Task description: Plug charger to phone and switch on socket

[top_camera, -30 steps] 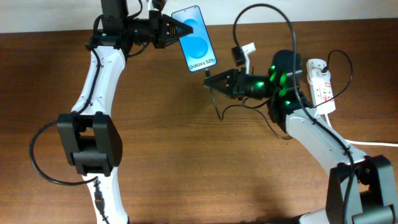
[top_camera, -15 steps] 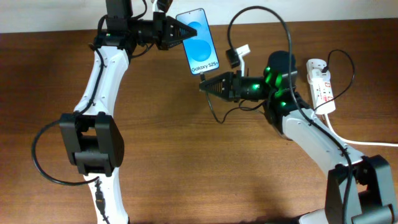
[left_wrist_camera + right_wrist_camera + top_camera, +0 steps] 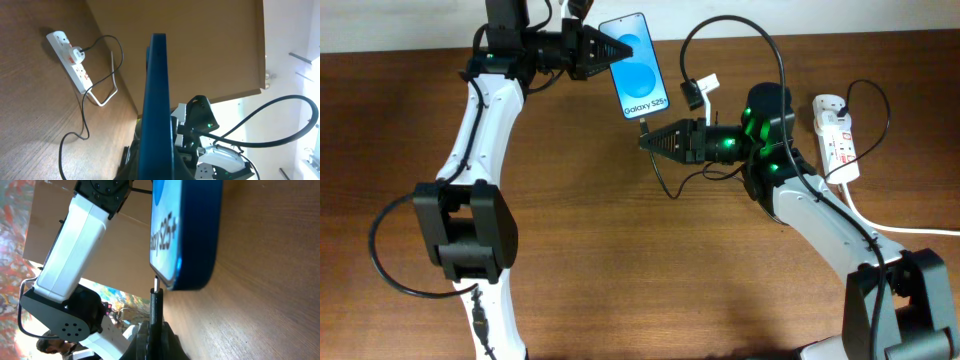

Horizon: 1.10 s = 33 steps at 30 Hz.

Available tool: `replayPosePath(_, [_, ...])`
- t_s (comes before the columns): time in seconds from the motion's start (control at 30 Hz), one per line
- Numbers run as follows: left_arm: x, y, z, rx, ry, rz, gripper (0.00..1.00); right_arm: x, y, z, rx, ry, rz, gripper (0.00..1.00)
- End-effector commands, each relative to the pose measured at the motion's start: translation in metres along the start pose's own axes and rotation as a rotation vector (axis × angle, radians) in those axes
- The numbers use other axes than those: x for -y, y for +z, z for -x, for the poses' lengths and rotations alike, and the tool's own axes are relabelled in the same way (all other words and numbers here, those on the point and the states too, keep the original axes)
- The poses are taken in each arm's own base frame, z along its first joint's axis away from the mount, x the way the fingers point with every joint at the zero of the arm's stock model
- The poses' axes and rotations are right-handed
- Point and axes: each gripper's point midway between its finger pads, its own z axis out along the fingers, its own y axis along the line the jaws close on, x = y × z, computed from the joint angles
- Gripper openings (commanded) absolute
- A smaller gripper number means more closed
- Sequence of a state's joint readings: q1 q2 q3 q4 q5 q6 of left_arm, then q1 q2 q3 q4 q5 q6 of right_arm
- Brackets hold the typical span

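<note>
Overhead: right gripper (image 3: 645,141) kept charger (image 3: 157,305) tip near phone (image 3: 638,62), perhaps touching.

Dark lettering on the phone's (image 3: 635,62) blue screen reads "Galaxy S25+"; the right wrist view shows only its end.

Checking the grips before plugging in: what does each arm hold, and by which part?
The left gripper holds the phone by a long edge, in its upper half. The right gripper holds the charger just behind its plug tip.
</note>
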<state>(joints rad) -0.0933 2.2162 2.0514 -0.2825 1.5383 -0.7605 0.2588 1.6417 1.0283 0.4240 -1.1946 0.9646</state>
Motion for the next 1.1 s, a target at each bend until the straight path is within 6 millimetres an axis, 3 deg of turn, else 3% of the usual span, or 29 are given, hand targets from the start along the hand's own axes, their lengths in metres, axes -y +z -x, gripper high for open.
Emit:
replayPosePath(0.0, [0.014,-0.003,-0.002,-0.020,0.018,-0.024,0.00,-0.001,0.000,0.002,0.005,-0.027,0.001,0.04])
replayPosePath(0.17, [0.014,-0.003,-0.002,-0.020,0.018,-0.024,0.00,0.005,-0.008,0.010,0.040,-0.014,-0.022,0.04])
replayPosePath(1.07, [0.014,-0.001,-0.003,-0.023,0.015,-0.026,0.00,0.007,-0.008,0.016,0.070,-0.017,-0.037,0.04])
